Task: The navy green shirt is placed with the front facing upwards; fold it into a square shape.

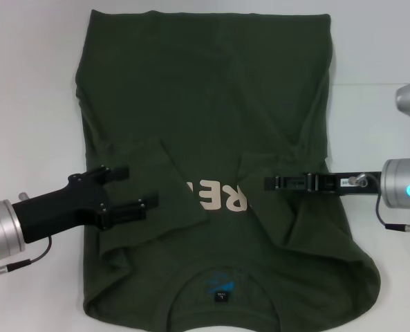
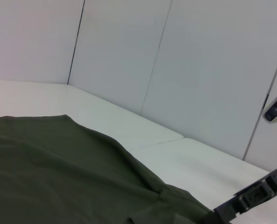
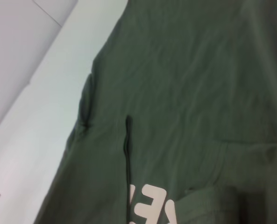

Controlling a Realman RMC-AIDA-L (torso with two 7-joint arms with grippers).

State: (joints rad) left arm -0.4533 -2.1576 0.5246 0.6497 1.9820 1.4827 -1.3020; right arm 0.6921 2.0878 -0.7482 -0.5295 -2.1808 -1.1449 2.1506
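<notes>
White surface [image 1: 25,83] runs under everything, with pale wall panels rising at its far side. Nearest lies the collar of the navy green shirt [image 1: 211,90], its small dark neck label [image 1: 220,296] showing inside the neckline. The garment is spread front up, hem at the far edge, and takes up most of the middle of the surface.

A little farther in, both sleeves are turned inward over the chest, so only part of the cream lettering [image 1: 218,195] shows between the flaps. The left pincer [image 1: 132,188] hovers over the left flap, its two dark fingers spread apart and pinching nothing. The right pincer [image 1: 270,182] reaches in edge-on over the right flap; I cannot tell whether its fingers are spread or pressed together.

Beyond them the body of the shirt lies flat with soft wrinkles up to the far hem.

It looks like light, limp cotton: it will sag, drag and crease rather than hold a line. I judge the best hold is a pinch on doubled edges, near the shoulders or the hem corners, both sides lifted together.
</notes>
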